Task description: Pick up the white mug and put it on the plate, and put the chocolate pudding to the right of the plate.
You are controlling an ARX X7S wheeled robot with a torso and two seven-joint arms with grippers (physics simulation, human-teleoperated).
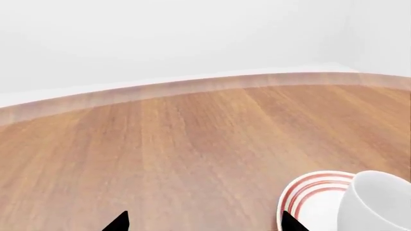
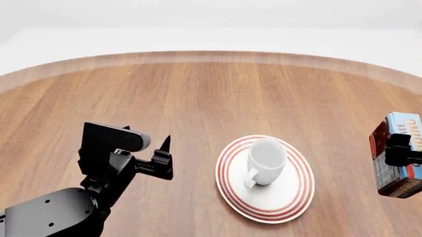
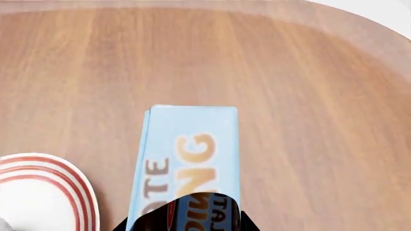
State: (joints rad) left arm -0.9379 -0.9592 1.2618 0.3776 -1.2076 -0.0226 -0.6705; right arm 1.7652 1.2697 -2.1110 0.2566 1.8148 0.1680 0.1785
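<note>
The white mug [image 2: 265,160] stands upright on the plate [image 2: 291,198], a round white plate with red rings, its handle toward me. In the left wrist view the mug [image 1: 378,202] and plate [image 1: 308,192] show at the edge. My left gripper [image 2: 163,157] is open and empty, left of the plate and apart from it. The chocolate pudding [image 2: 394,155], a box with a light-blue face and orange letters, hangs at the far right, clear of the plate. My right gripper [image 2: 403,154] is shut on it. The right wrist view shows the box [image 3: 189,159] above the wood.
The round wooden table [image 2: 197,94] has its far rim [image 2: 211,57] curving across the back, with white floor beyond. In the right wrist view the plate's edge [image 3: 77,192] lies beside the box.
</note>
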